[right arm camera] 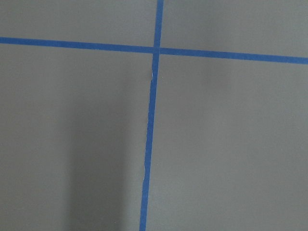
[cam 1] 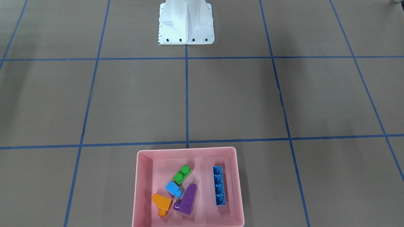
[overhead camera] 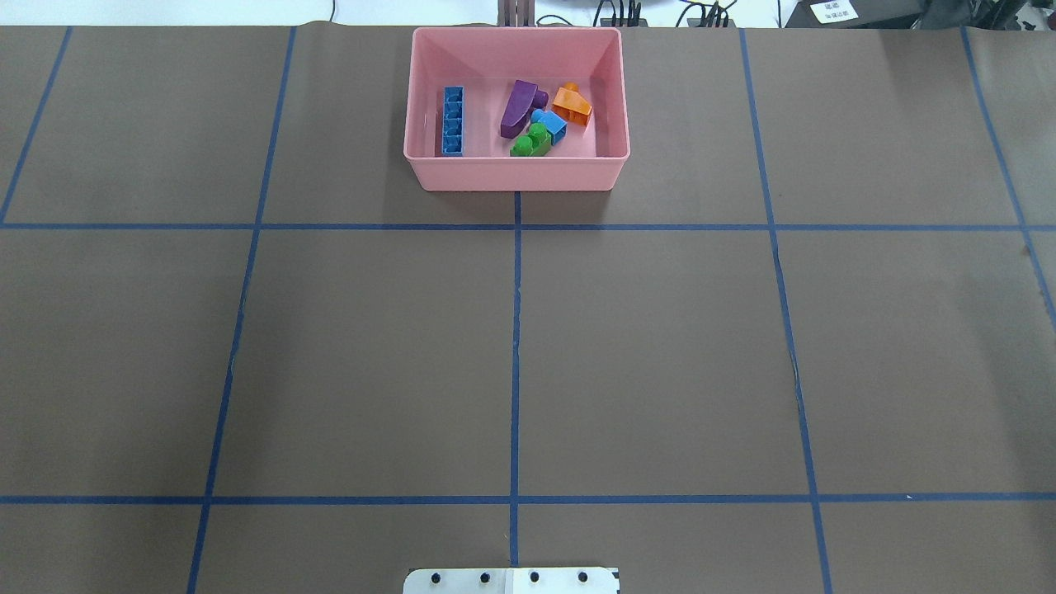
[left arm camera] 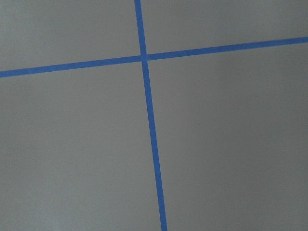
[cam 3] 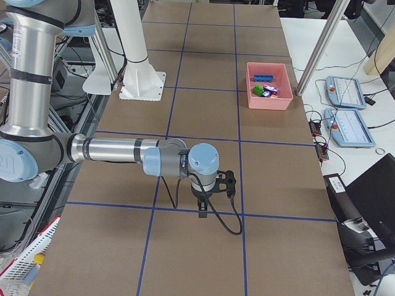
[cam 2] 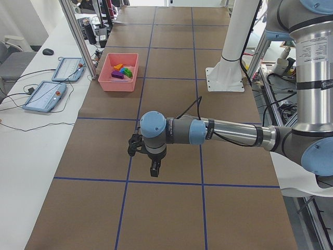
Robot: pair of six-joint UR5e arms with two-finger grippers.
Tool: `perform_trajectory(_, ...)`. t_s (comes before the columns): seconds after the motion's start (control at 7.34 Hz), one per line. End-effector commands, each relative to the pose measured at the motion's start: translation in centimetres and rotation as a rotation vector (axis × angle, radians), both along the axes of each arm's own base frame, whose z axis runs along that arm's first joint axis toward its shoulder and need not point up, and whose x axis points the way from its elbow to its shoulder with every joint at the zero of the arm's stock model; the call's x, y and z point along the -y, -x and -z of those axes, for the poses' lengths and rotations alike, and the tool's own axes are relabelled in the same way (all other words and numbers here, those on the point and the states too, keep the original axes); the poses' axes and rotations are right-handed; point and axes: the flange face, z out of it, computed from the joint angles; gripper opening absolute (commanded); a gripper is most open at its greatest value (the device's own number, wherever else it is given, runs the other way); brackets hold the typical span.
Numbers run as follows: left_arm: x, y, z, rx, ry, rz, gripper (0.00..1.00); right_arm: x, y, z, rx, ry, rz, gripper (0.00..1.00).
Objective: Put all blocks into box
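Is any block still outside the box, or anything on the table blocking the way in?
Nothing visible does. All five already lie inside the pink box: long blue brick, green brick, small blue brick, purple brick and orange brick. No block shows on the table outside it.

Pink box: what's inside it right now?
The pink box holds five bricks: long blue, green, small blue, purple and orange. Its near wall hides a floor strip in the overhead view; the front view shows nothing more.
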Motion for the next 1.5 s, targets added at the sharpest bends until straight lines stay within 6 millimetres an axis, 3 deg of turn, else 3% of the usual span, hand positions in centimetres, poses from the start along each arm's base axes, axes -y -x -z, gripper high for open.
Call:
perform_trajectory(0.0,-0.16,0.39,0.02,0.052,-0.009,0.002,1.0,-0.13,-0.1,-1.02,-0.023,0.019,0.002,1.0)
perform_trajectory(0.27,-0.37,1.17,-0.18,0.156,-0.018,0.005,1.0,-0.04,-0.24,-1.06,-0.042,0.017,0.0,1.0)
perform_trajectory(1.36,0.18,0.93,-0.42,0.143,-0.018,0.0,1.0,0.35,-0.27,-0.87,-0.052,0.033,0.011,1.0)
